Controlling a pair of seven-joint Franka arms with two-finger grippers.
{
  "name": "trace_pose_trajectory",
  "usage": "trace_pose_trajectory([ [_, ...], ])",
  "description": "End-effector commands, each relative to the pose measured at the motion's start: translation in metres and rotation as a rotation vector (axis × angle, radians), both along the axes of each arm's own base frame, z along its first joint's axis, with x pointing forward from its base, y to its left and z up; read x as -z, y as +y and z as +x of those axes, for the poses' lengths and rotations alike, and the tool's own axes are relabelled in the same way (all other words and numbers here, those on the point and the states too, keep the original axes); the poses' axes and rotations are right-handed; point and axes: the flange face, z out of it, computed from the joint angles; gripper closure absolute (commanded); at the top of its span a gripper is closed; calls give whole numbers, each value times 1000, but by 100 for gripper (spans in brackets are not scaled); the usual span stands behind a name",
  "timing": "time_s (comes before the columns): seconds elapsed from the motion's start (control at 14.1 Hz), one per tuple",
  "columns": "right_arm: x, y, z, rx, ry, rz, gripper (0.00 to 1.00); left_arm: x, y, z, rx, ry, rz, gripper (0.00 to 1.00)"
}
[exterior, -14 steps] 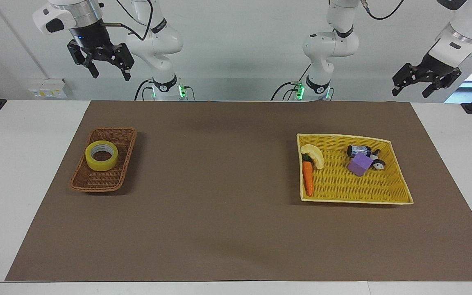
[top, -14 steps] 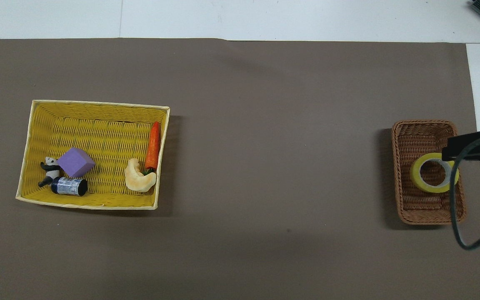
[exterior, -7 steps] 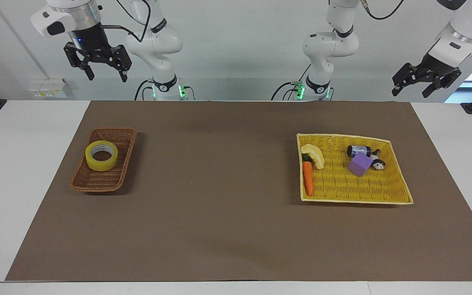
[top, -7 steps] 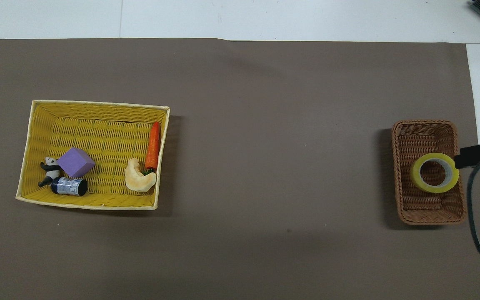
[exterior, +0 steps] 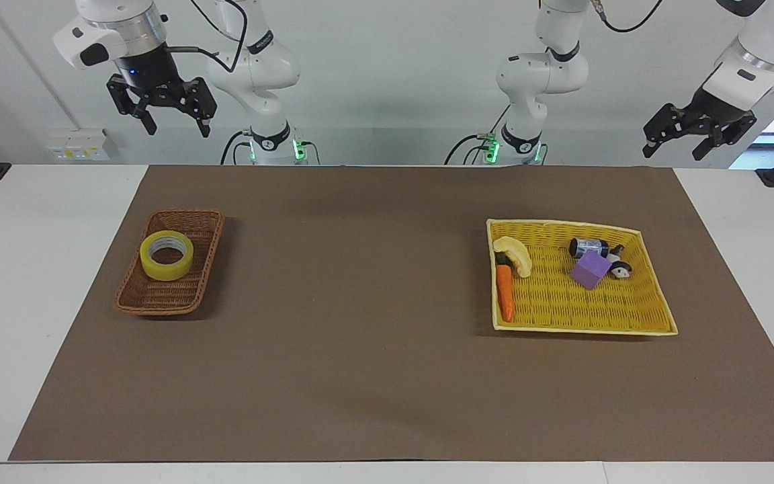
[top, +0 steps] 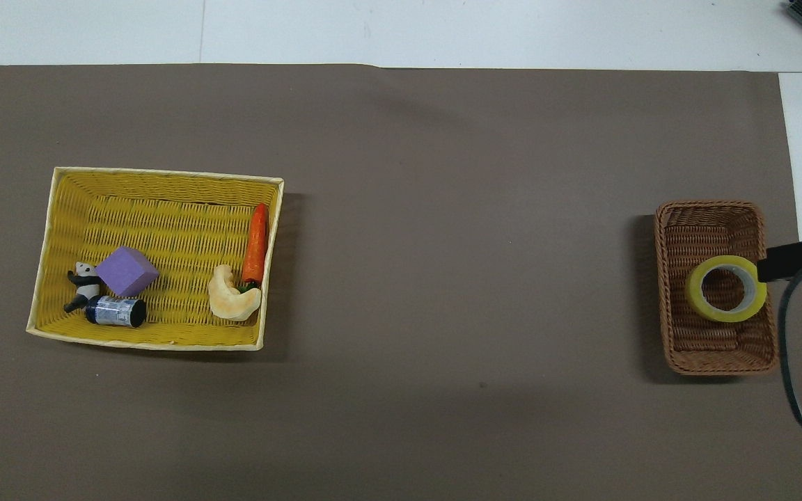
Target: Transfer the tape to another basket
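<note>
The tape (exterior: 166,255) (top: 725,288), a thick yellow roll with a grey-white core, lies flat in the small dark-brown wicker basket (exterior: 189,296) (top: 711,355) at the right arm's end of the table. My right gripper (exterior: 177,128) hangs high over the mat's edge beside that basket, open and holding nothing. Well clear of the table at the other end, my left gripper (exterior: 673,152) waits raised and open, also with nothing in it.
A larger flat yellow basket (exterior: 629,329) (top: 164,177) sits toward the left arm's end. It holds a carrot (exterior: 506,292), a pale bread piece (exterior: 516,254), a purple block (exterior: 590,270), a small can (exterior: 587,247) and a panda figure (exterior: 619,263). Brown mat (exterior: 360,302) lies between the baskets.
My right gripper has barely moved. The tape, both baskets and the left arm have not moved.
</note>
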Motion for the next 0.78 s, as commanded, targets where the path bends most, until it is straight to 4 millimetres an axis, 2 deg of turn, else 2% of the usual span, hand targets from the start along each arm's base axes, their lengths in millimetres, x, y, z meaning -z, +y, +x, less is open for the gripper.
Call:
trace_pose_trajectory([
  [0.0,1,-8,-8,-36,-15,6,0,-4,3,0,9,7,11,0],
  [0.71,-2,-4,-10,-36,-11,21,0,-4,3,0,9,7,11,0],
])
